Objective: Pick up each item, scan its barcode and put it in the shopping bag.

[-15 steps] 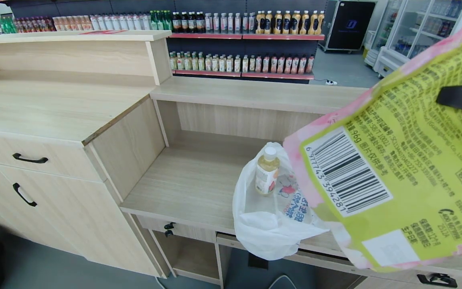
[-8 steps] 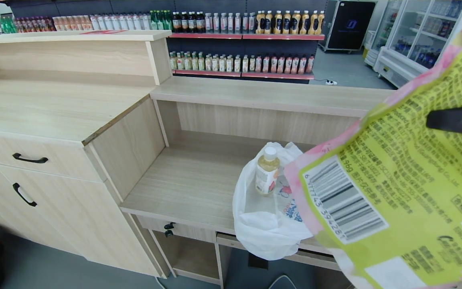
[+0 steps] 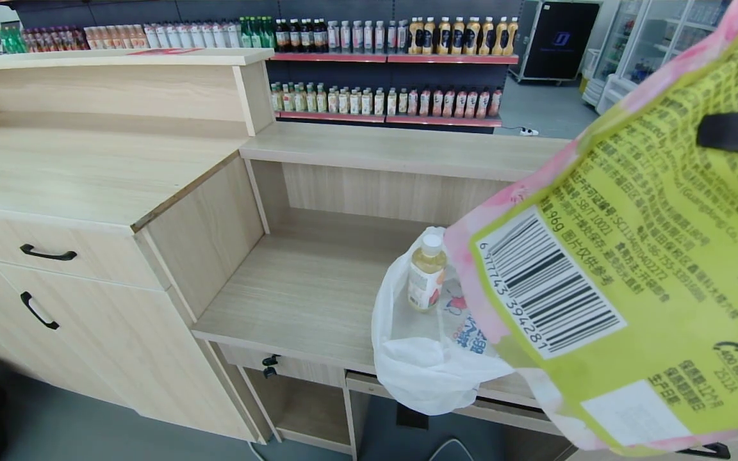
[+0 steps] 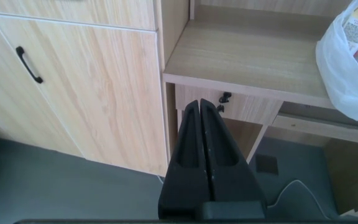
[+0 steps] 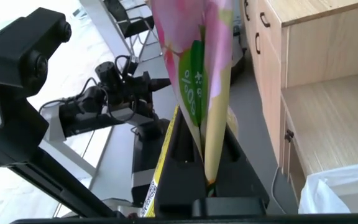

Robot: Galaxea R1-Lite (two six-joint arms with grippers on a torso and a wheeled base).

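Observation:
A yellow-green and pink snack pouch (image 3: 638, 269) hangs in the air close to the head camera on the right, its barcode (image 3: 548, 288) facing the camera. My right gripper (image 5: 204, 165) is shut on the pouch (image 5: 197, 68); one black finger (image 3: 737, 132) lies across its upper part. The white shopping bag (image 3: 426, 365) sits on the low counter shelf below and left of the pouch, with a yellow drink bottle (image 3: 426, 272) upright inside it. My left gripper (image 4: 200, 111) is shut on nothing, low in front of the cabinet, left of the bag (image 4: 347, 68).
The wooden checkout counter (image 3: 305, 294) has a higher top (image 3: 87, 173) on the left and drawers with black handles (image 3: 47, 255). Store shelves of bottles (image 3: 382, 38) and glass fridges (image 3: 670, 38) stand far behind.
The pouch dipped down and to the right half a second ago, then came back up and leftward, its barcode again square to the camera. Bag, bottle and left arm are unchanged.

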